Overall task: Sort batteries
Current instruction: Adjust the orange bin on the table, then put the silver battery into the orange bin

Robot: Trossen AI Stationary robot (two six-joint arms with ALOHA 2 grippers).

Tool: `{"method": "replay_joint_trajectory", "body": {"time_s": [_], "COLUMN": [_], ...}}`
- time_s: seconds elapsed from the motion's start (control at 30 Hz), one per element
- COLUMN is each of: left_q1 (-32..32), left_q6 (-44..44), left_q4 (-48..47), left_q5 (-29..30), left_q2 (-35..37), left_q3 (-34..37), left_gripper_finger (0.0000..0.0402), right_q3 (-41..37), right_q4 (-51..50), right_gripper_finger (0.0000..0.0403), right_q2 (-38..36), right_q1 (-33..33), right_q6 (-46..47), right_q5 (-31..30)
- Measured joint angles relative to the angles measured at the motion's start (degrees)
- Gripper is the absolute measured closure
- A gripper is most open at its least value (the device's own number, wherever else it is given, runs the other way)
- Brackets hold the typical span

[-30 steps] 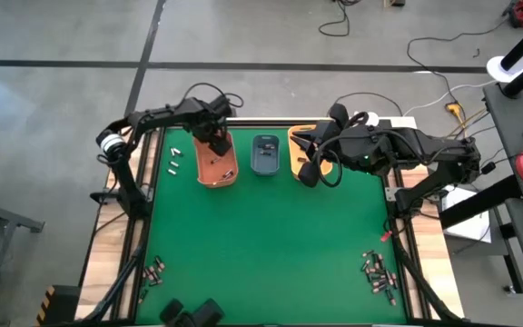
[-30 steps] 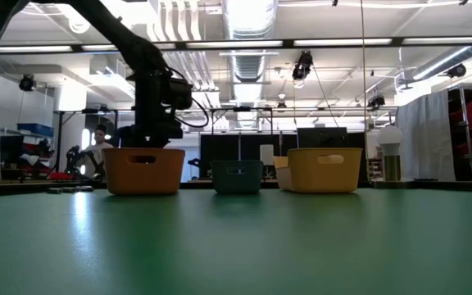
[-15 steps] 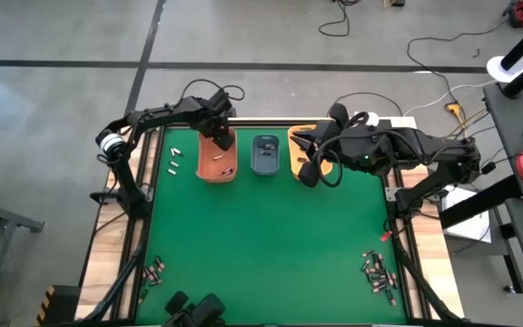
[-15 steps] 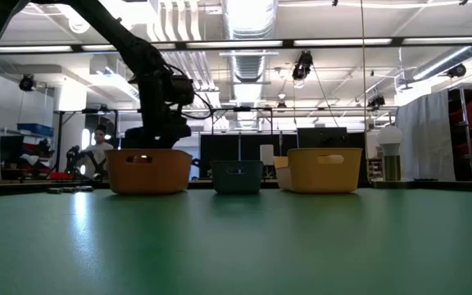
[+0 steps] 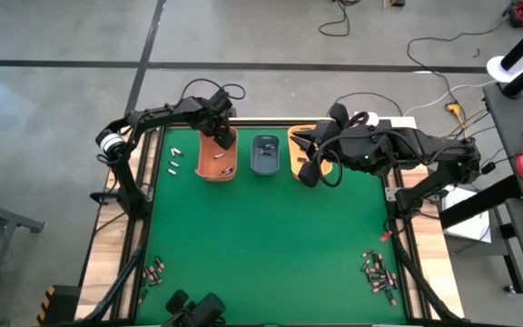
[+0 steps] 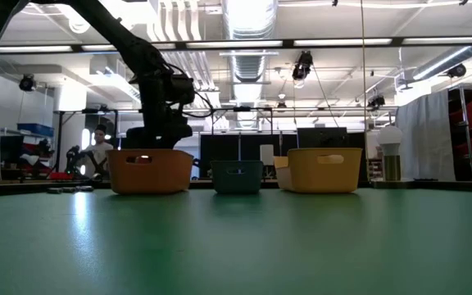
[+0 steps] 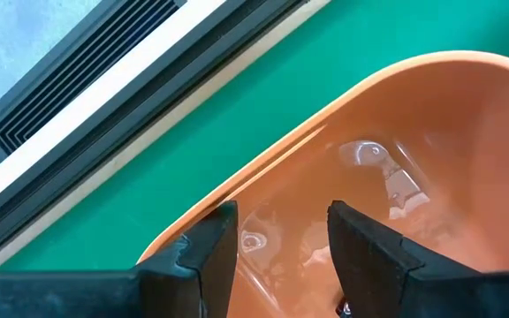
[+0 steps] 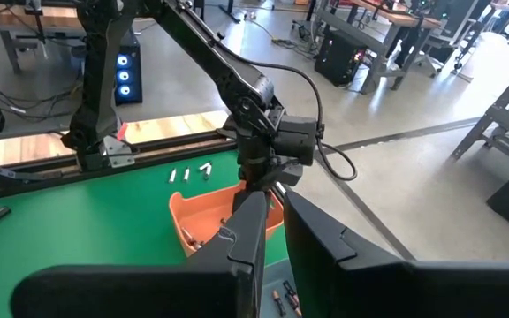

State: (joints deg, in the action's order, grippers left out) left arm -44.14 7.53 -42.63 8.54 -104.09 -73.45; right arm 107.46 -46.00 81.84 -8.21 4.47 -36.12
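The left tool (image 5: 221, 138) hangs over the far end of the orange bin (image 5: 214, 164), pointing down into it. In the left wrist view its two dark fingers (image 7: 203, 256) are open a little way, with only the orange floor of the bin showing between them. They hold nothing. I cannot tell if they touch the bin.

The right tool (image 5: 308, 173) sits over the yellow-orange bin (image 5: 296, 145) at the back of the green bench (image 5: 261, 245). In the right wrist view its fingers (image 8: 253, 231) are nearly closed, with a thin gap and nothing in it.

A blue-grey bin (image 5: 264, 153) stands between the other two bins.

Some batteries (image 5: 379, 274) lie in a heap at the near right corner of the bench. A smaller heap (image 5: 153, 270) lies at the near left corner. A few pale ones (image 5: 173, 158) lie just left of the orange bin. A couple of small things (image 5: 224, 166) lie inside the orange bin, too small to make out well.

In the low view the bin walls hide what is inside.
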Motion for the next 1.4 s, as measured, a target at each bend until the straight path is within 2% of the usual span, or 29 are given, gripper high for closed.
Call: {"method": "replay_joint_trajectory", "body": {"time_s": [0.2, 0.43, 0.6, 0.83, 1.03, 1.17, 1.27, 1.4], "left_q1": [0.0, 0.2, 0.4, 1.0, 1.0, 0.4, 0.0, -0.1], "left_q6": [0.0, -0.4, 0.1, 2.7, 3.8, 10.8, 15.7, 19.1], "left_q4": [-0.4, -6.6, -7.1, -10.3, -12.9, -14.5, -13.3, -10.2], "left_q5": [-0.1, -5.0, -7.6, -7.6, -6.5, -5.8, -5.4, -4.8], "left_q2": [0.0, 2.7, 9.9, 23.2, 34.7, 40.3, 42.0, 40.8], "left_q3": [0.0, 0.0, 0.0, 1.4, 9.2, 16.9, 23.1, 28.3], "left_gripper_finger": [0.0246, 0.0246, 0.0246, 0.0246, 0.0246, 0.0247, 0.0248, 0.0249], "right_q3": [0.0, 0.0, 0.0, 0.0, 0.0, 0.0, 0.0, 0.0], "right_q4": [0.0, 0.2, 2.3, 2.8, 3.1, 3.1, 3.1, 3.1], "right_gripper_finger": [0.0364, 0.0364, 0.0364, 0.0364, 0.0364, 0.0364, 0.0364, 0.0364], "right_q2": [0.0, 0.0, 0.0, 0.0, 0.0, 0.0, 0.0, 0.0], "right_q1": [0.0, 0.1, 0.4, 0.7, 0.9, 1.7, 2.6, 4.0], "right_q6": [0.0, -0.7, -2.3, -2.6, -4.2, -4.5, -4.6, -4.5], "right_q5": [0.0, -0.4, -1.5, -1.5, -1.5, -1.5, -1.5, -1.5]}}
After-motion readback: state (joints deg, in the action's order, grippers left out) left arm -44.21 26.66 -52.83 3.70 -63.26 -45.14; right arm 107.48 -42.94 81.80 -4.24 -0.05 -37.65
